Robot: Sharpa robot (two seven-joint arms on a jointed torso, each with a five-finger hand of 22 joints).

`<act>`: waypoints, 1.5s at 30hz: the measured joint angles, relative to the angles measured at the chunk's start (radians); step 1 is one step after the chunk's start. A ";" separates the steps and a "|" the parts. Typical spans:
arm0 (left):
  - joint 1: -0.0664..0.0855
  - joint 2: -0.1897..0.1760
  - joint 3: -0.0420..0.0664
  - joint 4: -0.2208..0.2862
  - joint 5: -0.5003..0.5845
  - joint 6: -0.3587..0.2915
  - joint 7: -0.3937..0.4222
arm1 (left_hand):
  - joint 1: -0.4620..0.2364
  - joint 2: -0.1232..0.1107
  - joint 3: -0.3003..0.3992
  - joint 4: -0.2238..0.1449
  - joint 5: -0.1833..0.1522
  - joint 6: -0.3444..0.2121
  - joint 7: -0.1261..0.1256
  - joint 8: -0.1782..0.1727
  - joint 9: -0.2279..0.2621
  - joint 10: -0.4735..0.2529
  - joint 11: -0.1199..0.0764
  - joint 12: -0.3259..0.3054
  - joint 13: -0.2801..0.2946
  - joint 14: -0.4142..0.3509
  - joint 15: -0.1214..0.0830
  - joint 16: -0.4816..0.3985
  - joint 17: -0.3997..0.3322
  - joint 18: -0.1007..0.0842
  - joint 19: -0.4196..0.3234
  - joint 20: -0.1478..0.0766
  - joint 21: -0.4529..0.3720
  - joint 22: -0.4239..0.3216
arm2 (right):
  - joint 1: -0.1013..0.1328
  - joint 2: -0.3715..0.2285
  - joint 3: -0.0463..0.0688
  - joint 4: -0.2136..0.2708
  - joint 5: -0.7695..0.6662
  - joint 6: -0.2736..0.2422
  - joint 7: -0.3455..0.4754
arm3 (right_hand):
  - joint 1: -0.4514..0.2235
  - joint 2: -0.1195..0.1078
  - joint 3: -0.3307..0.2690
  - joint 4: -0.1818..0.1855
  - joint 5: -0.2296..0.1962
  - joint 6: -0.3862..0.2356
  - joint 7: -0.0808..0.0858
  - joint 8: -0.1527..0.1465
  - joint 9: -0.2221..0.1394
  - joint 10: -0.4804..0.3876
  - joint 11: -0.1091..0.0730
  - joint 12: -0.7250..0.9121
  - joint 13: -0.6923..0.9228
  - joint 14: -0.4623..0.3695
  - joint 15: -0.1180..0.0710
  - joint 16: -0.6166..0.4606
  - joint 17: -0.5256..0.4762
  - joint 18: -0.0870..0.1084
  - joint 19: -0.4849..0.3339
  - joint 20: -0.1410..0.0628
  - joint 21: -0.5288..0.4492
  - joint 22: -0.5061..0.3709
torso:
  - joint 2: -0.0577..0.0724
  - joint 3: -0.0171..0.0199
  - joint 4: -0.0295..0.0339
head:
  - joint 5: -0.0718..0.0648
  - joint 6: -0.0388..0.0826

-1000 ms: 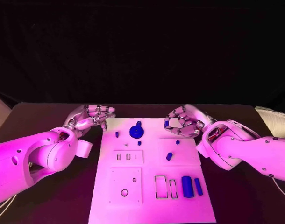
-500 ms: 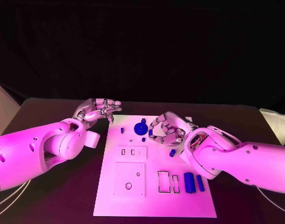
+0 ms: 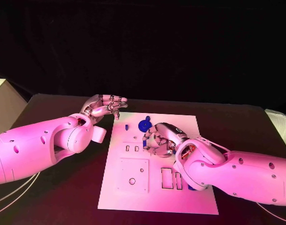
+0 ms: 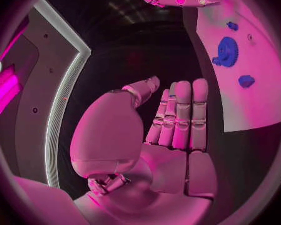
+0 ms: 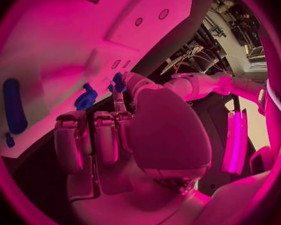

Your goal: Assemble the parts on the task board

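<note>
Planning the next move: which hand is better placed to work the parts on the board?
Probably the right hand: it is over the task board, beside the blue gear. The left hand hangs off the board's edge, holding nothing.

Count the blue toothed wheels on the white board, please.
1. The blue gear lies at the far end of the task board, just beyond the right hand. That arm may hide others.
</note>
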 measured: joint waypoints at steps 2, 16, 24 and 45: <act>0.000 0.000 0.000 -0.002 0.000 0.003 -0.001 | -0.001 -0.001 0.000 0.000 0.000 0.000 0.000 0.000 0.000 0.000 0.000 0.000 0.000 0.000 0.000 0.000 0.000 0.000 0.000 0.000 0.000 0.000 | -0.009 0.008 0.000 -0.006 -0.012 -0.002 -0.004 | 0.000 0.000 0.000 0.000 0.000 0.000 0.000 0.000 0.007 0.000 0.000 0.000 0.000 0.000 0.000 0.000 0.000 0.000 0.000 0.000 0.000 0.000 | 0.000 0.0001 -0.0001 | 0.000 -0.001; -0.004 0.002 -0.001 -0.005 0.000 0.022 -0.006 | -0.001 -0.001 0.000 0.000 0.000 0.000 0.000 0.000 0.001 0.000 0.000 0.000 0.000 0.000 0.000 0.000 0.000 0.000 0.000 0.000 0.000 0.001 | -0.040 0.036 0.000 -0.032 -0.077 -0.024 -0.017 | 0.000 0.000 0.003 -0.002 0.000 -0.007 -0.001 0.000 0.011 0.000 0.000 0.000 0.000 0.000 0.000 0.000 0.000 0.000 0.000 0.000 0.000 0.000 | 0.007 0.0017 0.0009 | 0.005 -0.009; -0.004 0.002 -0.001 -0.005 0.000 0.027 -0.009 | -0.001 -0.001 0.000 0.000 0.000 0.000 0.000 0.000 0.001 0.000 0.000 0.000 0.000 0.000 0.000 0.000 0.000 0.000 0.000 0.000 0.000 0.001 | -0.042 0.043 0.000 -0.042 -0.094 -0.031 -0.023 | -0.001 -0.001 0.003 -0.002 0.000 -0.009 -0.002 -0.001 0.009 0.000 0.000 0.000 0.000 0.000 0.000 0.000 0.000 0.000 0.000 0.000 0.000 0.000 | 0.008 0.0022 0.0012 | 0.008 -0.010; -0.004 0.001 -0.002 -0.005 0.000 0.031 -0.013 | -0.001 -0.001 0.000 0.000 0.000 0.000 0.000 0.000 0.001 0.000 0.000 0.000 0.000 0.000 0.000 0.000 0.000 0.000 0.000 0.000 0.000 0.001 | -0.049 0.062 0.001 -0.072 -0.112 -0.033 -0.027 | -0.009 -0.009 0.002 -0.002 -0.004 -0.010 -0.001 -0.004 0.010 0.000 0.007 0.000 0.000 0.000 0.000 0.000 0.000 0.000 0.000 0.000 0.000 0.000 | 0.011 0.0041 0.0011 | 0.009 -0.013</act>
